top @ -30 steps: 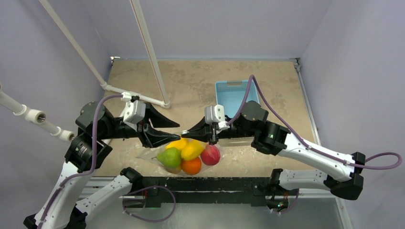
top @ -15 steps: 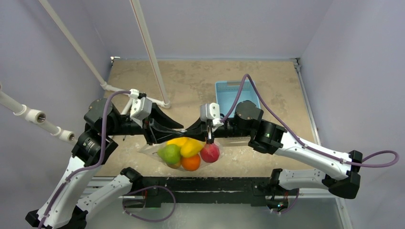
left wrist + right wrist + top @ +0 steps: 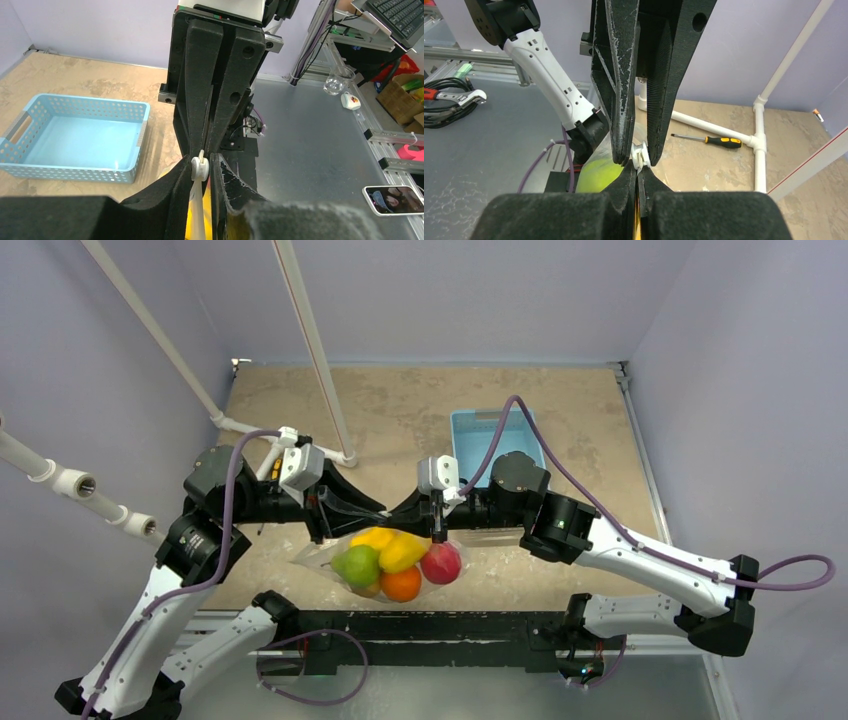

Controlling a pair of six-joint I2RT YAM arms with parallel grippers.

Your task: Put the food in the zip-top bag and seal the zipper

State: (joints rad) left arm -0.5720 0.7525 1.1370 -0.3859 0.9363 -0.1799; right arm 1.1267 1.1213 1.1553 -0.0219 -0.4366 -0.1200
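Observation:
The food [image 3: 398, 562], glossy green, yellow, red and orange toy fruits, lies inside the clear zip-top bag [image 3: 318, 558] near the table's front edge. My right gripper [image 3: 402, 515] is shut on the bag's mouth strip [image 3: 638, 186]. Tip to tip with it, my left gripper [image 3: 378, 508] has its jaws pressed to the zipper's white slider [image 3: 199, 170], which also shows in the right wrist view as the slider [image 3: 640, 154]. Below the slider runs the pale zipper strip [image 3: 197, 212], with yellow fruit [image 3: 188, 225] behind it. A green fruit [image 3: 596, 175] shows through the plastic.
A light-blue basket [image 3: 456, 440] stands behind the right arm; in the left wrist view the basket [image 3: 75, 140] holds nothing. White pipes [image 3: 310, 340] cross the back left, and a screwdriver [image 3: 709, 140] lies on the table beside them.
My left gripper has moved slightly to the right, and its jaws have narrowed onto the slider. The right arm shifted slightly left, still gripping the bag's mouth.

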